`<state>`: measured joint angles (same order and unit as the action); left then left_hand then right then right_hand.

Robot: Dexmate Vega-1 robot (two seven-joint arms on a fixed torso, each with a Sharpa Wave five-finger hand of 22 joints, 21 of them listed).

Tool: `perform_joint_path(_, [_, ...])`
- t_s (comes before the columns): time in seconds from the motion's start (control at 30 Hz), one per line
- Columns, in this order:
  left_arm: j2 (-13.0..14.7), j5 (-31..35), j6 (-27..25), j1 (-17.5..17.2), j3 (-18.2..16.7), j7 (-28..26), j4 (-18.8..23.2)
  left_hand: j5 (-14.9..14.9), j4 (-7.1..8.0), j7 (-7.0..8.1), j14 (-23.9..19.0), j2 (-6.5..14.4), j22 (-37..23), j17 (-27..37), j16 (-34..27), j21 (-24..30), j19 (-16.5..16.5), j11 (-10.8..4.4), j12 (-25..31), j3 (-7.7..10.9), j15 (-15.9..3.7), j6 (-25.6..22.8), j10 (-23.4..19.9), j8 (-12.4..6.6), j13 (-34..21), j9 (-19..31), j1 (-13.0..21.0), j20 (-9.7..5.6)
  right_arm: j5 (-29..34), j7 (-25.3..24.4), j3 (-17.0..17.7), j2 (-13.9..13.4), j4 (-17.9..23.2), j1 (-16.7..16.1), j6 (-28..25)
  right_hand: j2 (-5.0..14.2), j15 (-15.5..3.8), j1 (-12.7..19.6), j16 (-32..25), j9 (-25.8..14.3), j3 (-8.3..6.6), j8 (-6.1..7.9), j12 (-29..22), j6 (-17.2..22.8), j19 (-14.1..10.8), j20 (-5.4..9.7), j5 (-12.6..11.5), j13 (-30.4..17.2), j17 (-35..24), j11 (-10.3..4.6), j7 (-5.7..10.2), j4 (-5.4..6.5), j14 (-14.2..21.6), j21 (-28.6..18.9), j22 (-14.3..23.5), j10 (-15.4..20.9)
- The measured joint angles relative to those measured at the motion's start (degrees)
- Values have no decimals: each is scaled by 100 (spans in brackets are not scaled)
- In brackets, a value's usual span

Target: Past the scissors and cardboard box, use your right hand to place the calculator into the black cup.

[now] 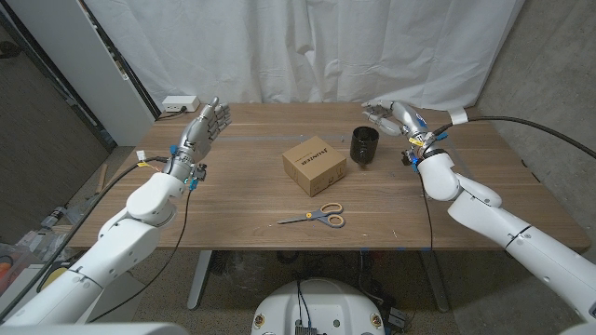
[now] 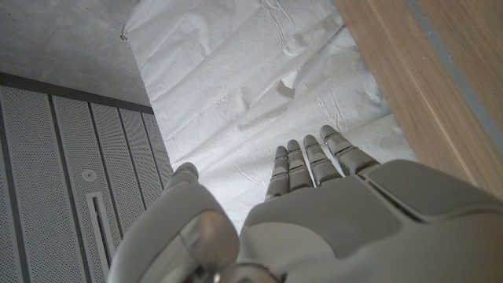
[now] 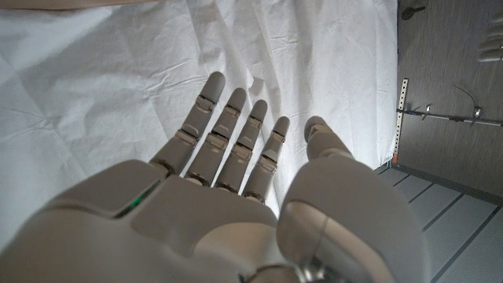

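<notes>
We see no calculator on the table (image 1: pixel 242 209), and we cannot tell from above whether it sits inside the black cup (image 1: pixel 363 148); so its long axis and heading are not readable. The black cup stands upright near the table's far right, its mouth up, just beside the cardboard box (image 1: pixel 315 165) and apart from it. The box rests mid-table, turned at an angle to the table's edges, its printed label on top. The scissors (image 1: pixel 315 218) lie nearer the robot, long axis roughly along the front edge, blades pointing to the robot's left, yellow-grey handles to its right.

The right hand (image 1: pixel 391 115) hovers just past the cup's far side, fingers (image 3: pixel 228 130) partly bent, holding nothing. The left hand (image 1: pixel 207 126) is raised over the far left of the table, fingers (image 2: pixel 302 161) extended side by side, also holding nothing.

The table is brown wood with a plain grain. Behind it hangs a creased white cloth backdrop (image 1: pixel 307 46); a white power strip (image 1: pixel 180 103) sits at the far left edge, and a grey perforated panel (image 2: pixel 63 173) stands on the left.

Count: 1 cup, 1 box, 1 pair of scissors, 2 hands.
</notes>
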<state>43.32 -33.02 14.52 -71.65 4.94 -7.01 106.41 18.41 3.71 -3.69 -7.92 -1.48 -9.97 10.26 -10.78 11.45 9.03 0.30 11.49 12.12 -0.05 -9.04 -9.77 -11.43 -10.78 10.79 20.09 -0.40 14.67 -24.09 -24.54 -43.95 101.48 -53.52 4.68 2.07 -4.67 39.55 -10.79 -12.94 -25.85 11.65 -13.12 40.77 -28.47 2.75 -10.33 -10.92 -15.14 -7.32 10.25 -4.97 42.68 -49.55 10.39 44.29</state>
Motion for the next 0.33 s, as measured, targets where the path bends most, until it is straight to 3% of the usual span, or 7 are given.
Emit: perform_joint_path(0.33, [5, -27, -3, 34, 16, 36, -29, 0, 0, 0, 0, 0, 0, 0, 0, 0, 0, 0, 0, 0, 0, 0, 0, 0, 0, 0, 0, 0, -127, -12, 91, 79, 25, -48, 121, -39, 24, -38, 0, 18, 0, 0, 20, 0, 0, 0, 0, 0, 25, 30, 0, 0, -26, 44, -27, -30])
